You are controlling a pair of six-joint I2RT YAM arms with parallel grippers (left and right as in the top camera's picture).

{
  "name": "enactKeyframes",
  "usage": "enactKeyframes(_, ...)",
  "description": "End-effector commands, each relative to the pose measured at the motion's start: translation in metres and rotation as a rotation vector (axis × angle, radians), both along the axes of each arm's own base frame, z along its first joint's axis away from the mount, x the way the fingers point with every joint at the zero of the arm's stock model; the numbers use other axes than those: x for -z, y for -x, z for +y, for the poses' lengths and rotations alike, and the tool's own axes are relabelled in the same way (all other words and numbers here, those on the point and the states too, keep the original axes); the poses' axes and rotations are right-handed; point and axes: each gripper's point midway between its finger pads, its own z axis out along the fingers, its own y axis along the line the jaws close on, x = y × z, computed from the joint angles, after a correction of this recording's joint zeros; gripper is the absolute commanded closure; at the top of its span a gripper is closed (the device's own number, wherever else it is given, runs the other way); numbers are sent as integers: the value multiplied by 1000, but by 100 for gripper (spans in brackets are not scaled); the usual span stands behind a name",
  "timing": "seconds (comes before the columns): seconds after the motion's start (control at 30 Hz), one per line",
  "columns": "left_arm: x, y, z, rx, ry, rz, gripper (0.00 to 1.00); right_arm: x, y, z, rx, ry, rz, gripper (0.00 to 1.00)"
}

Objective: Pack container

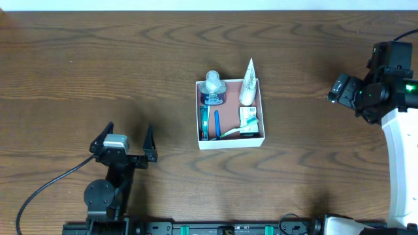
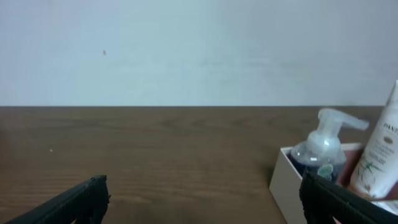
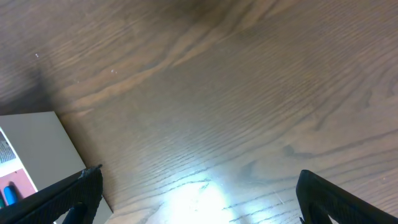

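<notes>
The container [image 1: 230, 143], a square white-walled box with a reddish-brown floor, sits at the table's middle. It holds a clear pump bottle [image 1: 213, 89], a white tube [image 1: 247, 83], a blue toothbrush [image 1: 217, 124], a blue-green item [image 1: 204, 124] and a small green-white box [image 1: 247, 121]. My left gripper [image 1: 124, 140] is open and empty, left of and nearer than the container. Its wrist view shows the container's wall [image 2: 287, 184], the pump bottle [image 2: 323, 147] and the tube [image 2: 380, 149]. My right gripper [image 1: 343, 88] is open and empty, far right of the container, whose wall [image 3: 37, 140] shows in its wrist view.
Bare dark wooden table [image 1: 130, 65] surrounds the container. The right arm's white body [image 1: 401, 143] runs along the right edge. A black cable [image 1: 46, 189] trails from the left gripper's wrist at the front left.
</notes>
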Motion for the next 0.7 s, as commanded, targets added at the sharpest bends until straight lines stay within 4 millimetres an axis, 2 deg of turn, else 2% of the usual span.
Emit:
enactKeyframes(0.0, 8, 1, -1, 14, -1, -1, 2, -2, -1, -3, 8, 4, -6, 1)
enactKeyframes(0.27, 40, 0, 4, -10, -1, 42, 2, -2, -1, -3, 9, 4, -6, 1)
enactKeyframes(0.43, 64, 5, 6, -18, -2, 132, 2, -2, -1, -3, 9, 4, -6, 1)
enactKeyframes(0.67, 59, 5, 7, -21, -2, 111, 2, -2, -1, -3, 9, 4, -6, 1)
